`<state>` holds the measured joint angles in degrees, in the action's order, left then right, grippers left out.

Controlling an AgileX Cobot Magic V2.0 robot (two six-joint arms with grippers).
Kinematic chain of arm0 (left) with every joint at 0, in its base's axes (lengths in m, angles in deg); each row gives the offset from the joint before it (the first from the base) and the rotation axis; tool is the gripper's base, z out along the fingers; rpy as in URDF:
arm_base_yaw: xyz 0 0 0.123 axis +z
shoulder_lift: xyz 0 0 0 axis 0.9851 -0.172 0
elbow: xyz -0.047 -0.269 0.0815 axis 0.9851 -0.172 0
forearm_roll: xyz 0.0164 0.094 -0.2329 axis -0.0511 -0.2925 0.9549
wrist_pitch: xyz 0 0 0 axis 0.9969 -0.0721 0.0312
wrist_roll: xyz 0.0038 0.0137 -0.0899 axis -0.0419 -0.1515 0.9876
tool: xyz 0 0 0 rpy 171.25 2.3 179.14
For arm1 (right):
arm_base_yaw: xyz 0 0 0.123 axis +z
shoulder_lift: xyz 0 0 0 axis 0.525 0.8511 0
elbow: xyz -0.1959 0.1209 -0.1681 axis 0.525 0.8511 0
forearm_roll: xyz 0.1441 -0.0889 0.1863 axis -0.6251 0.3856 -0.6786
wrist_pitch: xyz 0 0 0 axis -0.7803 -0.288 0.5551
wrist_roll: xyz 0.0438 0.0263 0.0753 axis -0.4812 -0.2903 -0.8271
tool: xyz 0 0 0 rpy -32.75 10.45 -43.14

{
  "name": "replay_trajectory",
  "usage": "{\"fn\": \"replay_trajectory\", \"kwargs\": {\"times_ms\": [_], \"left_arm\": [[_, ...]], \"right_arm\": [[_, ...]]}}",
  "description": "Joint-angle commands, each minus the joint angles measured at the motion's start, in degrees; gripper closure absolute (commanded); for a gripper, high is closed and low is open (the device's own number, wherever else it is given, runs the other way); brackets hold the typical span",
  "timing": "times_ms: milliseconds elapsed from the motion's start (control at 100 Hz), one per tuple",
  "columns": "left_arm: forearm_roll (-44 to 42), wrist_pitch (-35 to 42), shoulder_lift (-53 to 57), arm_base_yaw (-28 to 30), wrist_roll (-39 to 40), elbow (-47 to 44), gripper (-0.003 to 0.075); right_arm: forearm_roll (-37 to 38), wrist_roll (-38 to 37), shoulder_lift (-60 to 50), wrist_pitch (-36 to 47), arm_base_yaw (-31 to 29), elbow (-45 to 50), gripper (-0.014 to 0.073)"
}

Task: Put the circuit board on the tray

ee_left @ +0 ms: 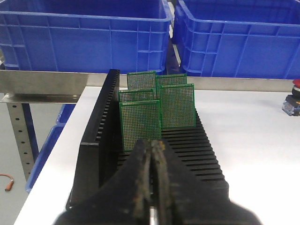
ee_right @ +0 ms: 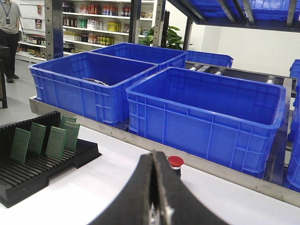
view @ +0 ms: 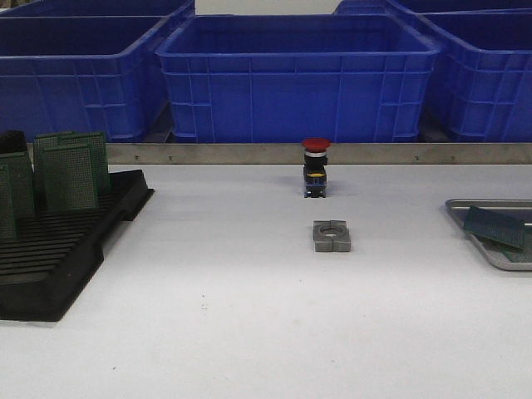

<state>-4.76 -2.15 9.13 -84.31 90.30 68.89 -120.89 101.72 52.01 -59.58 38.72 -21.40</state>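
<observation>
From the front, a circuit board (view: 496, 226) lies tilted on the tray (view: 492, 252) at the counter's (view: 249, 316) right edge; more boards (view: 71, 170) stand in the black rack (view: 58, 249). My left hand (ee_left: 152, 154) is closed, empty, facing those boards. My right hand (ee_right: 153, 173) is closed, empty, above the counter.

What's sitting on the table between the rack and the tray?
In the front view, between the rack and the tray lie a grey metal block and, behind it, a red push button; otherwise bare table.
</observation>
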Motion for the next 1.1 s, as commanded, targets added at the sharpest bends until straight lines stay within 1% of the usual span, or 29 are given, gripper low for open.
{"fn": "replay_trajectory", "kwargs": {"times_ms": [0, 180, 310, 360, 420, 480, 490, 530, 550, 610, 630, 670, 710, 730, 750, 780, 810, 850, 880, 1090], "left_arm": [[0.39, 4.17, 1.76, -0.21, 0.62, -2.75, 0.0741], [0.39, 4.17, 1.76, -0.21, 0.62, -2.75, 0.0741], [0.39, 4.17, 1.76, -0.21, 0.62, -2.75, 0.0741], [0.39, 4.17, 1.76, -0.21, 0.62, -2.75, 0.0741], [0.39, 4.17, 1.76, -0.21, 0.62, -2.75, 0.0741], [0.39, 4.17, 1.76, -0.21, 0.62, -2.75, 0.0741], [0.39, 4.17, 1.76, -0.21, 0.62, -2.75, 0.0741], [0.39, 4.17, 1.76, -0.21, 0.62, -2.75, 0.0741], [0.39, 4.17, 1.76, -0.21, 0.62, -2.75, 0.0741], [0.39, 4.17, 1.76, -0.21, 0.62, -2.75, 0.0741], [0.39, 4.17, 1.76, -0.21, 0.62, -2.75, 0.0741], [0.39, 4.17, 1.76, -0.21, 0.62, -2.75, 0.0741], [0.39, 4.17, 1.76, -0.21, 0.62, -2.75, 0.0741], [0.39, 4.17, 1.76, -0.21, 0.62, -2.75, 0.0741], [0.39, 4.17, 1.76, -0.21, 0.62, -2.75, 0.0741], [0.39, 4.17, 1.76, -0.21, 0.62, -2.75, 0.0741], [0.39, 4.17, 1.76, -0.21, 0.62, -2.75, 0.0741], [0.39, 4.17, 1.76, -0.21, 0.62, -2.75, 0.0741], [0.39, 4.17, 1.76, -0.21, 0.62, -2.75, 0.0741], [0.39, 4.17, 1.76, -0.21, 0.62, -2.75, 0.0741]], "right_arm": [[-1.15, 0.12, 0.52, 0.94, 0.18, -1.58, 0.0655], [-1.15, 0.12, 0.52, 1.68, 0.18, -1.33, 0.0655], [-0.52, -0.4, 0.52, 13.16, -1.55, 2.33, 0.0655], [1.47, -1.87, 0.47, 15.95, -3.08, 4.07, 0.0655], [8.25, -6.31, 0.27, 16.4, -5.22, 6.02, 0.0655], [17.2, -15.08, -0.13, 14.94, -7.41, 7.43, 0.0655], [19.66, -16.28, -0.2, 14.75, -7.6, 7.72, 0.0655], [27.6, -24.14, -0.9, 13.73, -8.6, 8.63, 0.0655], [30.4, -28.44, -1.35, 13.5, -8.95, 8.95, 0.0655], [43.31, -41.5, -3.07, 14.28, -9.36, 10.85, 0.0655], [47.65, -44.29, -3.48, 14.79, -9.36, 11.74, 0.0655], [56.1, -52.39, -4.78, 17.34, -9.36, 14.09, 0.0655], [62.15, -60.88, -6.22, 21.48, -9.3, 16.58, 0.0655], [65.72, -64.89, -7.11, 19.52, -9.3, 16.41, 0.0655], [69.53, -67.28, -7.97, 17.41, -9.3, 16.03, 0.0655], [73.77, -72.37, -9.06, 17.6, -9.3, 16.1, 0.0655], [77.61, -75.75, -10.24, 17.07, -9.3, 16.16, 0.0655], [80.34, -78.89, -10.25, 17.29, -9.3, 16.16, 0.0655], [81.62, -79.65, -10.05, 17.63, -9.3, 16.16, 0.0655], [81.53, -79.45, -10.21, 17.68, -9.3, 16.16, 0.0655]]}}
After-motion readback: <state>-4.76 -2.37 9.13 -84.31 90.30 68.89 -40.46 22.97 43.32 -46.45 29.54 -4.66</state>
